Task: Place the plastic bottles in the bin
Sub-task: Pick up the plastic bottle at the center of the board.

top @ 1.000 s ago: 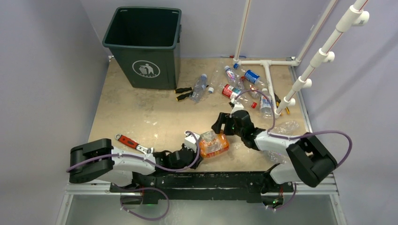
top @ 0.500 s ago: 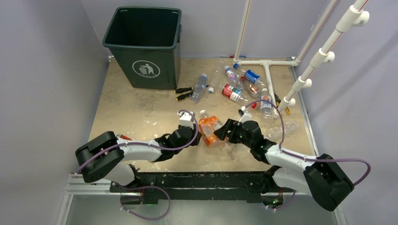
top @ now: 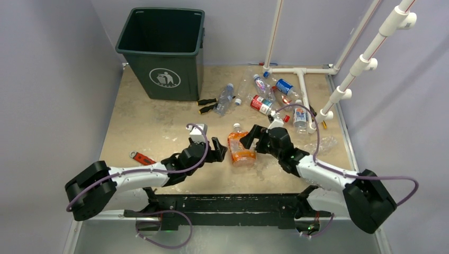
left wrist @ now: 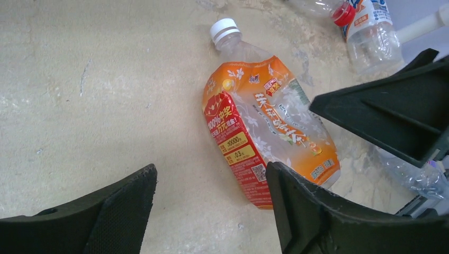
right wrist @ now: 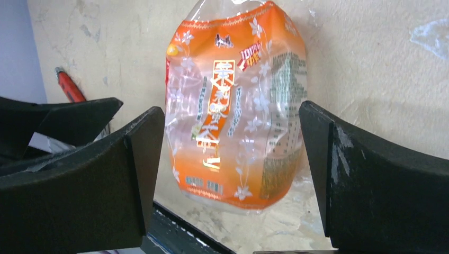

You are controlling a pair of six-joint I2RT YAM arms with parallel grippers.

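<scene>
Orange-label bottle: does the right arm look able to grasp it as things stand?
Probably yes. The orange-label bottle lies inside the open right gripper, with nothing between the fingers and it. The left gripper, also open, sits close on the other side and might crowd it.

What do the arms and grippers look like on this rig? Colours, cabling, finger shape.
Both arms have white link shells and black joint housings: left arm, right arm. A purple cable loops loosely along each. The left gripper and right gripper are all black; fingers are broad wedges with textured inner faces, edges scuffed pale.
</scene>
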